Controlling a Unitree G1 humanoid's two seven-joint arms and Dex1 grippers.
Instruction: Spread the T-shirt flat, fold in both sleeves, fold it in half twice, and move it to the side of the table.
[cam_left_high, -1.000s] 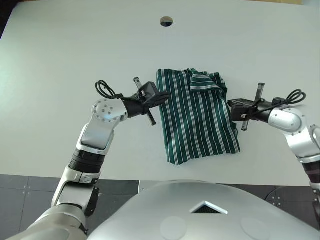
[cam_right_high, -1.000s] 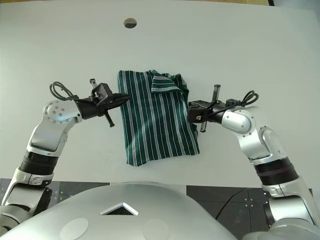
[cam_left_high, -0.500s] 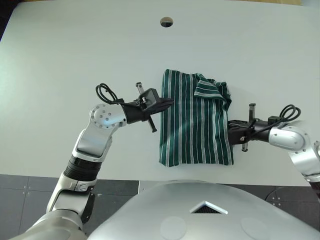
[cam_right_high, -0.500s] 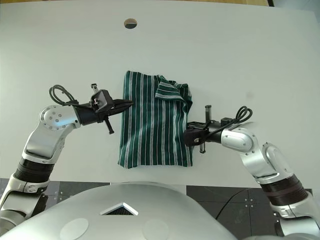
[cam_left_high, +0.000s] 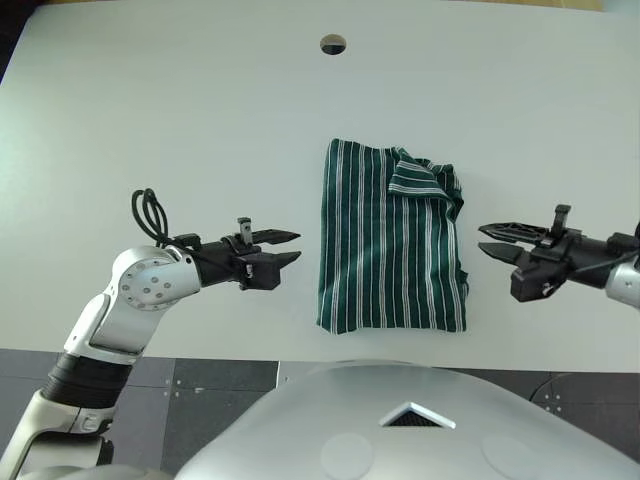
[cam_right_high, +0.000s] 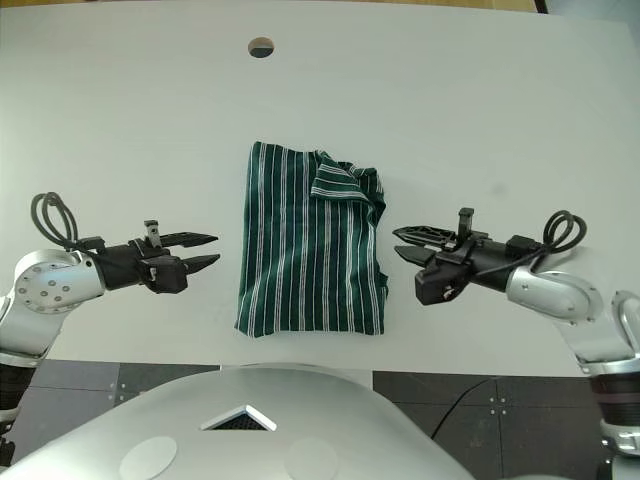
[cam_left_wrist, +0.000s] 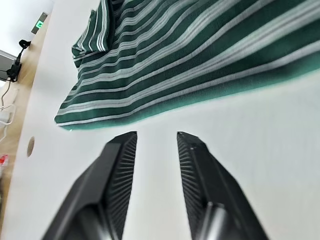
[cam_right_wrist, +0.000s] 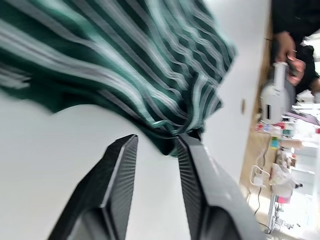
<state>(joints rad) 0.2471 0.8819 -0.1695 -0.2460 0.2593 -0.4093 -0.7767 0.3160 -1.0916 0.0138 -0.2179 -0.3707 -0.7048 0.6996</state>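
Observation:
The green T-shirt with white stripes (cam_left_high: 392, 238) lies folded into a tall rectangle on the white table (cam_left_high: 150, 130), its collar bunched at the far right corner. My left gripper (cam_left_high: 282, 247) hovers open a short way to the shirt's left, holding nothing. My right gripper (cam_left_high: 490, 241) stands open just off the shirt's right edge, also holding nothing. In the left wrist view the open fingers (cam_left_wrist: 120, 170) point at the striped cloth (cam_left_wrist: 190, 60). The right wrist view has the open fingers (cam_right_wrist: 122, 175) close to the cloth's edge (cam_right_wrist: 125, 65).
A round cable hole (cam_left_high: 333, 43) sits in the table far behind the shirt. The table's front edge runs just below the shirt's near hem. Wide bare tabletop lies to the left and right.
Both grippers have let go of the shirt and drawn outward, left to the left, right to the right, and now stand open. The shirt stays where it lay half a second ago.

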